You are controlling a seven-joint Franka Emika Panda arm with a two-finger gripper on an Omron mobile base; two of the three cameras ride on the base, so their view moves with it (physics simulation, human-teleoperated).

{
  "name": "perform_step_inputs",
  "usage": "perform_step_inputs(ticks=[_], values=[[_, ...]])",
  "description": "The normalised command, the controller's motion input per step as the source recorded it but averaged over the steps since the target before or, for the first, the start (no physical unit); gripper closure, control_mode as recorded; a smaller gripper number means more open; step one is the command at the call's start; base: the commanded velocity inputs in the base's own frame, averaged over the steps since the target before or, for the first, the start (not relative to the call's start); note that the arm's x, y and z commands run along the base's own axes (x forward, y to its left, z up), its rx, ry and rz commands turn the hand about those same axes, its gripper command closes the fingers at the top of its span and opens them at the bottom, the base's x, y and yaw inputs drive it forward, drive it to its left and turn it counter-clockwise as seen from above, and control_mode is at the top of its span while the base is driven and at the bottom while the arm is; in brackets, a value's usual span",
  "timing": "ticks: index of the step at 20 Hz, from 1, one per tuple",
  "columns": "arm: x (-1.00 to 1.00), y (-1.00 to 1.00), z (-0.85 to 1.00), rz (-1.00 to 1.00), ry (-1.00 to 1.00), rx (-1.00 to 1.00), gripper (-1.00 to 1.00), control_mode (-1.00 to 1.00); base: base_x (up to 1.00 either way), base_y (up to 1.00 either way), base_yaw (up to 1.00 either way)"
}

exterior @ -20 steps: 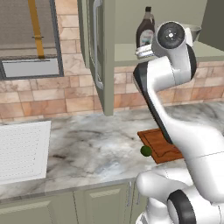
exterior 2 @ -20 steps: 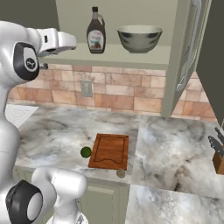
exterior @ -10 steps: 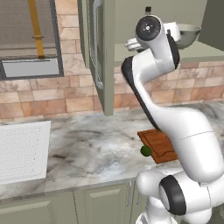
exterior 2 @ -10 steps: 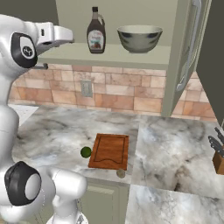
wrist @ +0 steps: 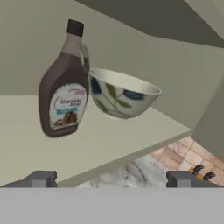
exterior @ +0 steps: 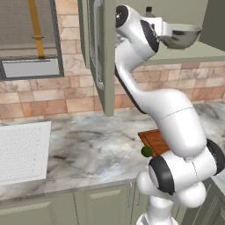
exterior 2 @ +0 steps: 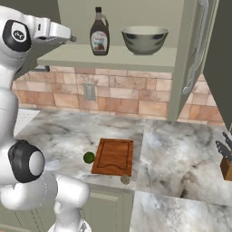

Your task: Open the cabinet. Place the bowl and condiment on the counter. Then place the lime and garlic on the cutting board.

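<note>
Right base view: counter [exterior 2: 181, 158] carries cutting board [exterior 2: 113, 156], lime [exterior 2: 89, 157] beside | cabinet [exterior 2: 199, 54] open | end effector [wrist: 111, 177] empty, parted.

Glossy white rounded arm segments, dark grey joint caps, two small dark square pincer [wrist: 111, 178] tips

A brick backsplash [exterior 2: 136, 97] in tan and pink is seen along the far wall, an outlet [exterior 2: 90, 91] set in it. A white sink [exterior: 22, 151] lies left; a knife block [exterior 2: 225, 161] stands far right.
</note>
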Motion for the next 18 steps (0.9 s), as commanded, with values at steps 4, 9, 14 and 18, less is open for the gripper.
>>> perform_step_inputs(ticks=[4, 9, 14, 18], values=[[0.26, -0.16, -0.01, -0.12, 0.0, 0.14, -1.0, -1.0, 0.0, 0.0, 0.0], [0.24, -0.26, -0.02, -0.01, 0.0, 0.18, -1.0, -1.0, 0.0, 0.0, 0.0], [0.43, -0.03, -0.14, 0.0, 0.0, 0.09, -1.0, -1.0, 0.0, 0.0, 0.0], [0.4, 0.0, -0.19, 0.0, 0.0, 0.03, -1.0, -1.0, 0.0, 0.0, 0.0]])
